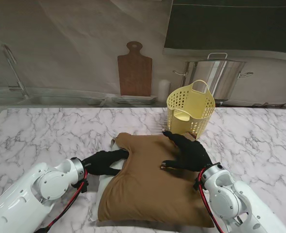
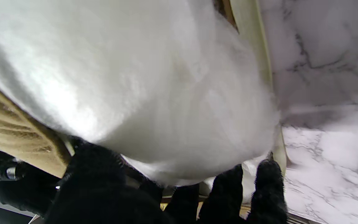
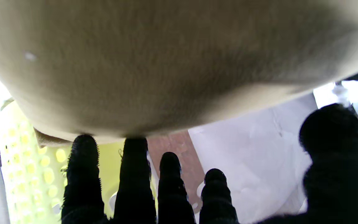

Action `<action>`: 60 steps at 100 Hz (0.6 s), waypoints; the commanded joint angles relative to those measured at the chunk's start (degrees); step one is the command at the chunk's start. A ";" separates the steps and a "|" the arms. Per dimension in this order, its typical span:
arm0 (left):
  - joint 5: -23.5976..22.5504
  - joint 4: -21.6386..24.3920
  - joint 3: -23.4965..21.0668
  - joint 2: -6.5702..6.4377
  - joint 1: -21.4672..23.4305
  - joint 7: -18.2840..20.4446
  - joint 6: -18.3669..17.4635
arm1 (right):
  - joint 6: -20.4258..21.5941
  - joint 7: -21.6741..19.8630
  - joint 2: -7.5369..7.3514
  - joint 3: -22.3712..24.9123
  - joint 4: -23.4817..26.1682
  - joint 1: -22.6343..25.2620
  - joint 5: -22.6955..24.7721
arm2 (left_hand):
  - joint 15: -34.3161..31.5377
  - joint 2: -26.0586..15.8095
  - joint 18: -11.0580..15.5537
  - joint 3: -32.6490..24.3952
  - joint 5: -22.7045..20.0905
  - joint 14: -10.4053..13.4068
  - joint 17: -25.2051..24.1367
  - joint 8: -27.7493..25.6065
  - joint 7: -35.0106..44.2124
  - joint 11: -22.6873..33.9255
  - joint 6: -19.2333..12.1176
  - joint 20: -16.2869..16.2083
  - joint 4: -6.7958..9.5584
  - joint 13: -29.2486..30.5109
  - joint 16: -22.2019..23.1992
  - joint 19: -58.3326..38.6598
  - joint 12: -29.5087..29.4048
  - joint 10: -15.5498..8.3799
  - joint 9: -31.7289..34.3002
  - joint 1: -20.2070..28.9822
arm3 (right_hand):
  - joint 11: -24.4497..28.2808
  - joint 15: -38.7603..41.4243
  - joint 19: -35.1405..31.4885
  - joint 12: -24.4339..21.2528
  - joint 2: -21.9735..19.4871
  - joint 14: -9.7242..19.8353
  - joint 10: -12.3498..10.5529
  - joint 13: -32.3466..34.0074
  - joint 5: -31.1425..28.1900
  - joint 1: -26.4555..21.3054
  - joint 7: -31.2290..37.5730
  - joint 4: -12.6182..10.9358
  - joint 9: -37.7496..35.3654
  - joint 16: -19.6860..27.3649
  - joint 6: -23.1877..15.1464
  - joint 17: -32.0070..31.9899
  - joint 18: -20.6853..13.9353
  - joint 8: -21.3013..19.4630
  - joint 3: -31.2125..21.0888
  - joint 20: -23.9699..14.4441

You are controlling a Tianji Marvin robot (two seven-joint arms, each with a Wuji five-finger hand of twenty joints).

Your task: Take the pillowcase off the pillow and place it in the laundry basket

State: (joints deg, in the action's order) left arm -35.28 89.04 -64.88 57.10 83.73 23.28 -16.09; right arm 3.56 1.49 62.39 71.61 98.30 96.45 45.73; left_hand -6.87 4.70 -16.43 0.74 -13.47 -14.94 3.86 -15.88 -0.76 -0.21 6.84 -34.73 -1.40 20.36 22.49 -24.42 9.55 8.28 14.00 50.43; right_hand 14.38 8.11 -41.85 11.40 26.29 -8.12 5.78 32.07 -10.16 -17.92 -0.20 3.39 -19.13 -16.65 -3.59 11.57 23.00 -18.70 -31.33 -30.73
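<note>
A brown pillowcase (image 1: pixel 150 179) still covers most of a white pillow (image 1: pixel 105 182), which lies on the marble table (image 1: pixel 45 131) near its edge closest to me, a strip of white filling showing at the case's open left side. My left hand (image 1: pixel 103 160), in a black glove, reaches into that opening; its wrist view shows the fingers (image 2: pixel 225 193) pressed against fluffy white stuffing beside the cloth edge, but I cannot tell whether they actually pinch anything. My right hand (image 1: pixel 187 152) hovers just above the case with fingers spread, grasping nothing. The yellow plastic laundry basket (image 1: pixel 190 108), perforated and looped with a handle, stands just beyond the pillow's far right corner. The cloth looks soft, matte and slack; the pillow is plump and yielding. I judge that pulling could drag the whole pillow along, knock the light basket over, or let the cloth slip.
</note>
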 commanded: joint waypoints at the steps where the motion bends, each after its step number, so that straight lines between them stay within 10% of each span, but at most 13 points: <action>1: -0.62 -1.46 1.50 0.31 0.48 1.08 -0.46 | -0.53 -0.87 -0.37 -1.21 0.43 0.21 0.35 | -1.71 6.79 0.14 0.00 1.84 1.84 0.42 1.00 0.28 0.24 -2.31 0.46 1.07 0.86 -0.23 -0.49 -0.35 -1.02 -1.69 3.87 | 3.25 5.74 -5.25 1.71 1.77 1.54 1.10 5.59 1.52 2.22 -1.85 1.46 1.03 -5.56 -0.85 1.82 0.70 2.17 -1.52 -3.14; 23: 0.40 -1.72 2.67 0.16 -0.24 1.92 -0.71 | -0.70 -4.89 -1.57 -4.16 -0.41 -2.42 5.48 | -1.85 5.99 0.48 -2.59 4.05 2.27 0.63 2.30 -0.41 0.32 -2.56 0.54 3.42 1.13 -0.26 -0.59 -0.59 -1.14 -2.43 9.88 | 15.91 30.59 -23.13 13.88 -0.64 7.87 -4.06 17.52 -9.28 -18.43 17.11 -0.99 -13.80 -21.06 -10.38 10.36 -3.81 -9.68 7.28 -8.70; 30: 0.88 -2.02 3.14 0.07 -0.62 2.56 -0.47 | -0.57 -4.49 -1.53 -4.49 -1.27 -2.83 5.38 | -1.80 5.88 0.40 -2.23 4.25 2.21 0.50 2.61 -0.36 0.41 -2.39 0.58 3.91 1.06 -0.30 -0.59 -0.61 -1.16 -2.40 9.29 | 20.39 38.66 -28.19 18.00 -0.39 9.50 -6.59 25.23 -20.62 -22.25 26.64 -1.16 -27.02 -22.63 -11.30 15.06 -5.26 -10.55 -0.23 -7.94; 39: 1.35 -2.53 3.93 -0.04 -1.23 3.20 -0.22 | -0.46 -3.36 -1.37 -4.18 -2.07 -2.68 5.07 | -1.79 6.55 0.48 -0.81 4.27 2.14 0.35 2.85 -0.23 0.52 -2.43 0.59 3.57 0.96 -0.29 -0.64 -0.61 -1.36 -2.31 7.49 | 23.78 45.57 -33.69 24.83 2.01 10.62 -7.35 33.81 -28.55 -26.32 48.96 4.54 -41.51 -22.89 -12.12 20.60 -7.36 2.84 -10.35 -5.98; 60: 1.38 -2.97 5.88 -0.92 -3.09 7.45 0.44 | 0.94 -2.68 -1.54 0.55 -0.79 1.20 7.42 | -1.64 7.12 0.47 0.05 4.31 2.11 0.11 3.15 -0.09 0.48 -2.53 0.70 2.71 0.71 -0.37 -0.44 -0.66 -1.50 -2.48 6.04 | 30.41 52.27 -35.84 27.42 0.49 12.01 -7.60 39.92 -36.59 -27.52 54.69 5.01 -47.83 -23.64 -10.77 23.46 -7.36 2.21 -15.39 -4.62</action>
State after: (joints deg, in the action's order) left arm -33.53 87.76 -60.53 56.68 79.95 27.90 -16.26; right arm 4.96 -0.88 61.79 71.14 97.93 95.36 51.81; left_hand -3.69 5.82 -16.28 -0.69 -9.93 -14.24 3.78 -13.88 -1.29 -1.56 4.85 -34.33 0.64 17.90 20.90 -24.42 8.51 5.76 11.32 55.11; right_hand 36.42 50.53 -75.66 35.53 31.89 -4.20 0.58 63.63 -41.30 -34.67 45.66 13.75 -61.03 -35.64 -14.52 34.33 16.56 -13.69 -31.17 -35.93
